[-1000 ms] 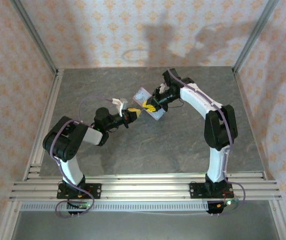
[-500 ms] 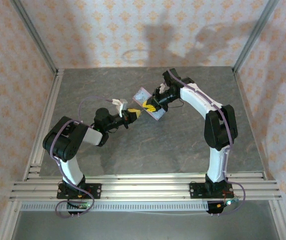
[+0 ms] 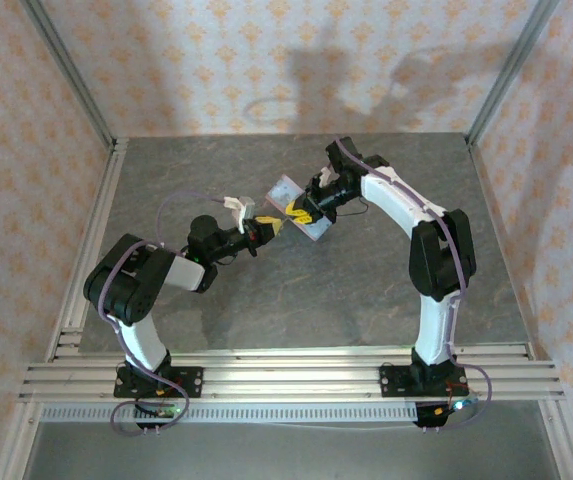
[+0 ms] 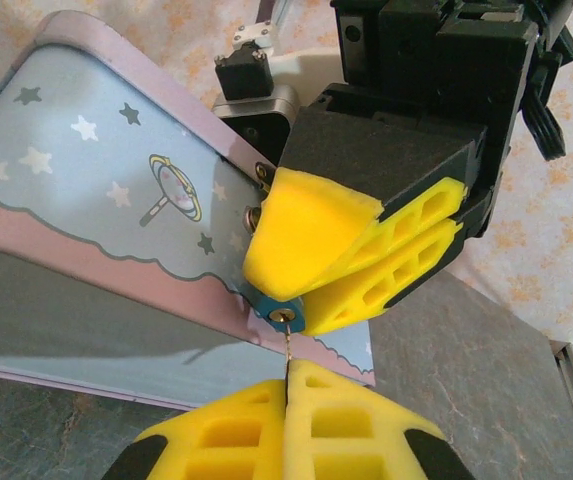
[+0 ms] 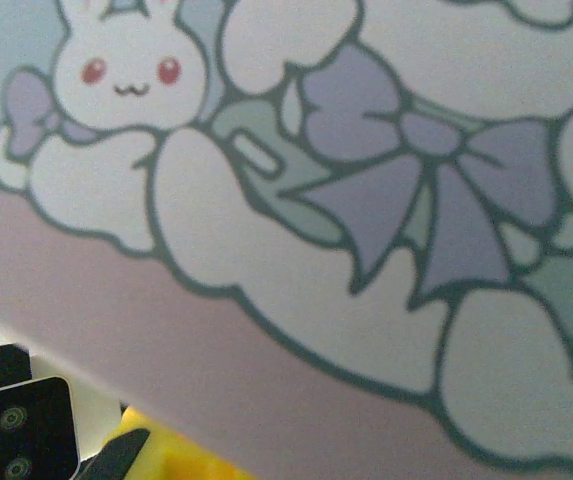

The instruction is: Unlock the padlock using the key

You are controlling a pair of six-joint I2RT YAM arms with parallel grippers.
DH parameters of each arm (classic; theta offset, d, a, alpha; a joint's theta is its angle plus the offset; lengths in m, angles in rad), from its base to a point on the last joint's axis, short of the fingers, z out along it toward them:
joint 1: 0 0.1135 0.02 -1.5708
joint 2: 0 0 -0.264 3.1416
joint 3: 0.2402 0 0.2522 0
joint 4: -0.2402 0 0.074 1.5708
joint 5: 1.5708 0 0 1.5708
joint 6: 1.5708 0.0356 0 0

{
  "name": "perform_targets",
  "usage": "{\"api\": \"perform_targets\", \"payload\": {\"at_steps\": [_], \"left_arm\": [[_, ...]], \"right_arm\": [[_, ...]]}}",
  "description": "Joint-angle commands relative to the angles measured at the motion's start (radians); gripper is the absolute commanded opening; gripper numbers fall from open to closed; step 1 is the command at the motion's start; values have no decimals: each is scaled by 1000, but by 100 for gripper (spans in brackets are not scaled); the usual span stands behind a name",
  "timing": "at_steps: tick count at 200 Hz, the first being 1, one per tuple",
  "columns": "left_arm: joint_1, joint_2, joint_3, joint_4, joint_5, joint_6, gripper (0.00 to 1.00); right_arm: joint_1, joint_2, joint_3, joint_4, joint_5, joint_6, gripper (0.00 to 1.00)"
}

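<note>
Atop left end effector (image 4: 288,385), key (image 4: 288,352) (touching padlock (image 4: 270,308))

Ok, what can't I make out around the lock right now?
The padlock: in the left wrist view, its body and shackle are hidden by the right gripper; just the keyhole end shows.
The key: a sliver shows; the rest is inside the shut left gripper. Its depth in the keyhole is unclear.
Top view: padlock and key are too small, under the grippers.
Right wrist view: the tin, blurred, blocks both.
</note>
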Motion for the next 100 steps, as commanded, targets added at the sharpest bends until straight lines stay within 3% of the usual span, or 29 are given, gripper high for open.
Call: {"api": "perform_targets", "payload": {"at_steps": [1,100], "left_arm": [[-7,-29,9,55,6,-3,0],[-21,10,40,54,-4,-3,0]], "right_arm": [[-12,20,20,-30,4,-17,0],[-12,19,16,-33,-1,-19,0]]}}
